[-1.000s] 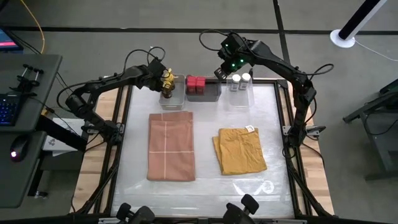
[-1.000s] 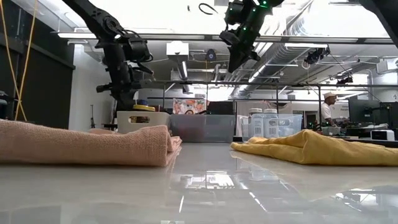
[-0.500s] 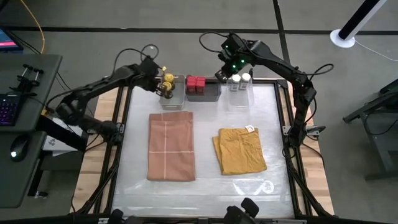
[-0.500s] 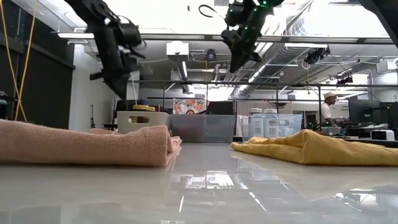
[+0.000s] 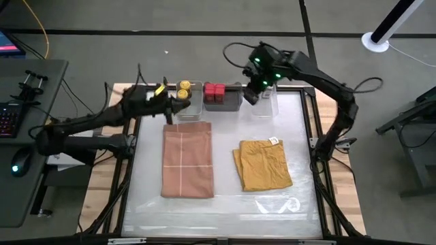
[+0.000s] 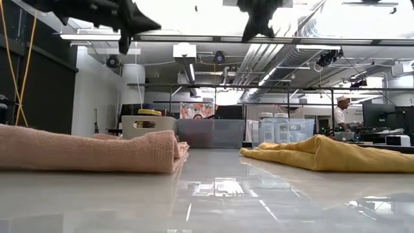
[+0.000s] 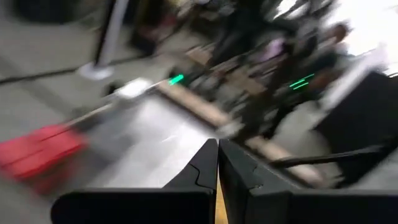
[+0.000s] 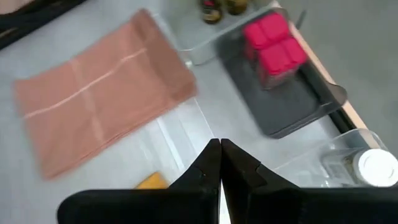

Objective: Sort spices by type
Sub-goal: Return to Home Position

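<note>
Yellow jars [image 5: 184, 88] in gray bin [image 5: 191, 109], red tins [image 5: 214, 90] in dark bin [image 5: 229, 103], shakers [image 6: 273, 127] in clear bin [image 8: 339, 152]; left claw [image 7: 217, 149] and right claw [image 8: 220, 149] pinched together, empty, aloft.

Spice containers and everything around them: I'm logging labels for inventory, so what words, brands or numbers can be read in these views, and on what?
No text can be read in any view.
White tag on the mustard cloth: too small to read.
Paper label on the white-topped shaker: blurred.
Banner in the room behind the table: too small to read.
</note>
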